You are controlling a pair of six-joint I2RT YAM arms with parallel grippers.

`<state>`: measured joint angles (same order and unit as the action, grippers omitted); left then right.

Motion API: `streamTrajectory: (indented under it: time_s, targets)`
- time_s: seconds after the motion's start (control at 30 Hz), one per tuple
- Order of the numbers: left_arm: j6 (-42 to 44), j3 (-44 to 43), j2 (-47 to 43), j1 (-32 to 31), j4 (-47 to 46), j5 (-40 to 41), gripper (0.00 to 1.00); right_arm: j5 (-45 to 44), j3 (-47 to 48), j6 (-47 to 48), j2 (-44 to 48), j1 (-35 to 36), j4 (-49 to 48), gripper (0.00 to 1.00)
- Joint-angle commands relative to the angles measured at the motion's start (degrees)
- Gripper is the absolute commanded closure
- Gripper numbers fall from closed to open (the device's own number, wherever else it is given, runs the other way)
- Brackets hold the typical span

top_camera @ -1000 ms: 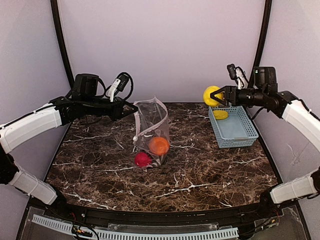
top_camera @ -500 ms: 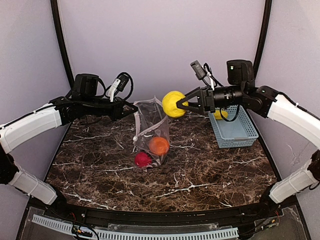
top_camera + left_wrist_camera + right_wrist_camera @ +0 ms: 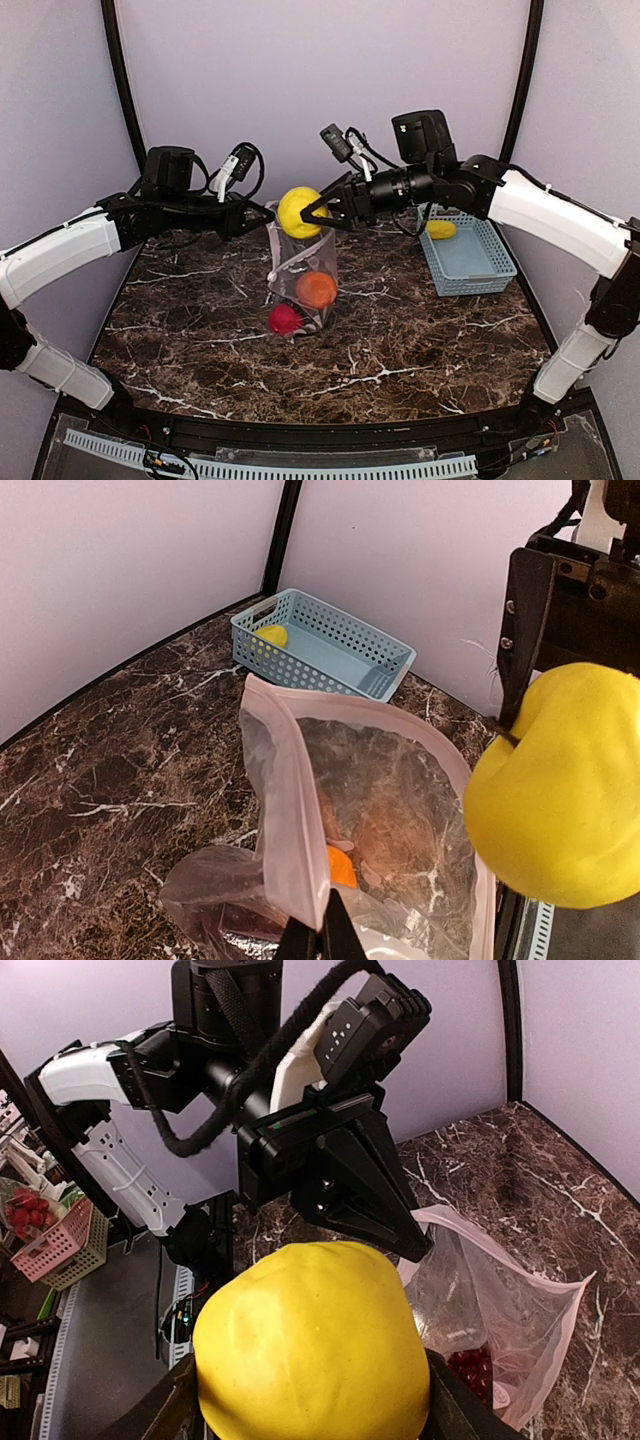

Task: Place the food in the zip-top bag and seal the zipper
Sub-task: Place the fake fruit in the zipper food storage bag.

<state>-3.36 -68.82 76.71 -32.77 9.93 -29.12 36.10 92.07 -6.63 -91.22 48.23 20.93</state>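
Observation:
The clear zip-top bag (image 3: 303, 262) stands upright mid-table with its mouth open. My left gripper (image 3: 268, 215) is shut on the bag's left rim, pinching the whitish-pink zipper (image 3: 290, 810) between its tips (image 3: 320, 935). An orange piece (image 3: 317, 289) and a red apple (image 3: 285, 319) show through the plastic at the bag's bottom. My right gripper (image 3: 308, 213) is shut on a round yellow fruit (image 3: 300, 212), holding it just above the open mouth. In the right wrist view that yellow fruit (image 3: 310, 1350) fills the jaws, with the bag (image 3: 500, 1310) behind it to the right.
A light-blue slatted basket (image 3: 470, 262) sits at the back right with one yellow piece (image 3: 440, 229) in it. A purple wall closes the back and sides. The dark marble table (image 3: 200, 330) stretches out around the bag.
My right gripper has carried the yellow fruit leftward from above the basket to over the bag's mouth. The left gripper and the bag have stayed put.

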Motion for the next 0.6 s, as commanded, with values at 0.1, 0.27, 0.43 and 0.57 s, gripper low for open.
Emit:
streamTrajectory:
  time_s: [0.1,0.27,0.43,0.57]
  targets:
    - [0.73,0.61,-2.11,-0.01,-0.51,-0.47,0.99,-13.31,9.60,3.99,-7.20,3.07,10.55,0.35]
    - [0.74,0.61,-2.18,-0.01,-0.46,-0.49,0.99,-22.31,15.23,5.23,-10.67,4.83,16.49,0.34]
    - [0.73,0.61,-2.08,-0.01,-0.46,-0.52,0.99,-29.46,18.97,5.40,-13.20,5.67,20.91,0.30]
    - [0.76,0.57,-1.99,0.00,-0.53,-0.47,0.99,-31.59,20.17,5.73,-14.15,6.00,22.55,0.25]
